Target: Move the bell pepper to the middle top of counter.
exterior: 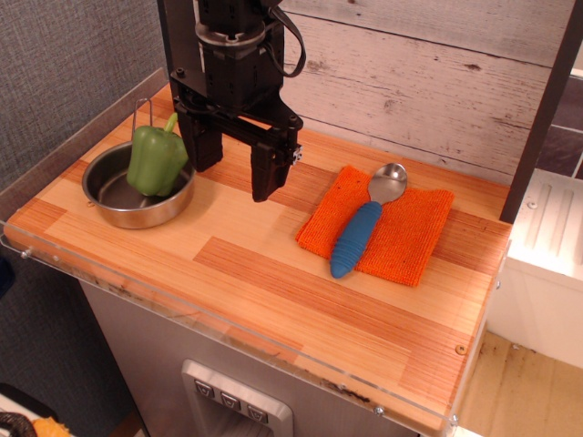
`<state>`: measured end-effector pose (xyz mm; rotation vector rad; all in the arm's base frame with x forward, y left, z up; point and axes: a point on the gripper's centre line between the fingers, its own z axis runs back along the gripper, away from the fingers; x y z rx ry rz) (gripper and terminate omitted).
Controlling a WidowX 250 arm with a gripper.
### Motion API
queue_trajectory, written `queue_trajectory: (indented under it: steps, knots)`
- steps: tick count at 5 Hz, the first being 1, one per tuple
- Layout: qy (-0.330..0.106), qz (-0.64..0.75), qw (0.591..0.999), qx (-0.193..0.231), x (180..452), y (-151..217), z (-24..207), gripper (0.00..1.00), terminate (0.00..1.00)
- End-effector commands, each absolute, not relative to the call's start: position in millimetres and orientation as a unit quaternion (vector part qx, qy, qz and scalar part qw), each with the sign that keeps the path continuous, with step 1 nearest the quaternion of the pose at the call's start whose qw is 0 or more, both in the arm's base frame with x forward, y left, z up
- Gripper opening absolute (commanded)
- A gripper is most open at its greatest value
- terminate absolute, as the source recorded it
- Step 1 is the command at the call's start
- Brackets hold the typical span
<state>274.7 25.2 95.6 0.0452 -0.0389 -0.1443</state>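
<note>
The glossy green bell pepper [157, 159] sits in the steel bowl [114, 205] at the left of the wooden counter [273, 273], leaning against the bowl's far right rim, stem up. My black gripper [235, 162] hangs above the counter just right of the bowl, at the back middle. Its two fingers point down with a wide gap between them and nothing in it. The left finger [206, 146] stands close beside the pepper; I cannot tell whether it touches it. The right finger [267, 168] ends just above the wood.
An orange knitted cloth [401, 238] lies at the right middle, with a spoon with a blue handle [357, 238] and steel head on it. A clear acrylic strip runs along the front edge. A plank wall stands behind, and a dark post at far right.
</note>
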Motion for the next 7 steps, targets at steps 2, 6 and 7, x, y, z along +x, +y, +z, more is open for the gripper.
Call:
queue_trajectory:
  steps: [2, 6, 7]
  knots:
    - [-0.026, -0.044, 0.998, 0.031, 293.0, 48.6, 95.2, 1.0, 0.0]
    - [-0.048, -0.003, 0.994, 0.097, 343.8, 115.5, 89.4, 1.0, 0.0]
    - [-0.046, 0.004, 0.994, 0.102, 341.6, 127.3, 91.1, 1.0, 0.0]
